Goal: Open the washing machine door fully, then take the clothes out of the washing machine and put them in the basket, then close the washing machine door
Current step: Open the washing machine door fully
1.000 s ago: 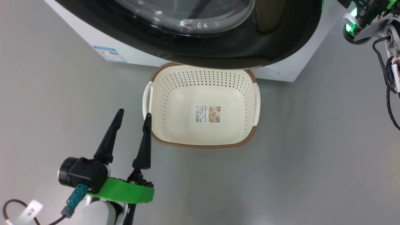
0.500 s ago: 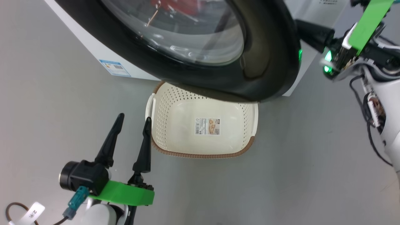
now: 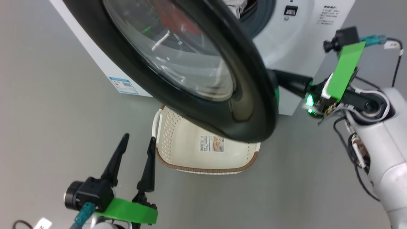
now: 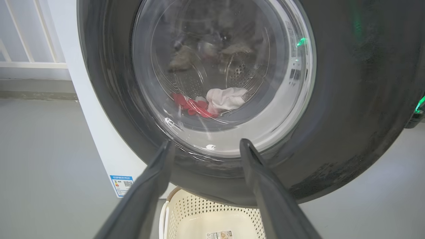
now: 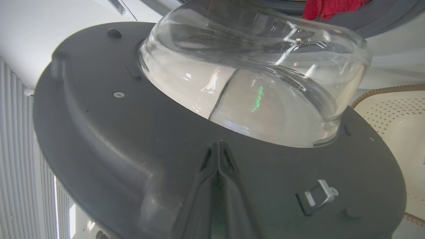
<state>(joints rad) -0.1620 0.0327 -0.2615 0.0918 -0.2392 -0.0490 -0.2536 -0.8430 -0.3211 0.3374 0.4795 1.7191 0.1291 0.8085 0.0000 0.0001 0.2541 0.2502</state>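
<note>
The washing machine door stands partly open, swung out over the basket. My right gripper is shut, and its tips rest against the door's grey inner face below the glass bowl. My left gripper is open and holds nothing, raised in the air in front of the door. In the left wrist view its fingers point at the door's outer glass. The clothes, red and white, lie in the drum of the washing machine. A red piece shows at the drum's mouth.
The door's black rim overhangs the far half of the basket. A metal latch hook sticks out of the door's inner face. An energy label marks the machine's lower left corner. Grey floor lies all around, and a white railing stands beyond the machine.
The door has swung further open towards the left. My right arm has come into the head view, pressing behind the rim. The head camera has shifted. My left gripper has kept its place.
</note>
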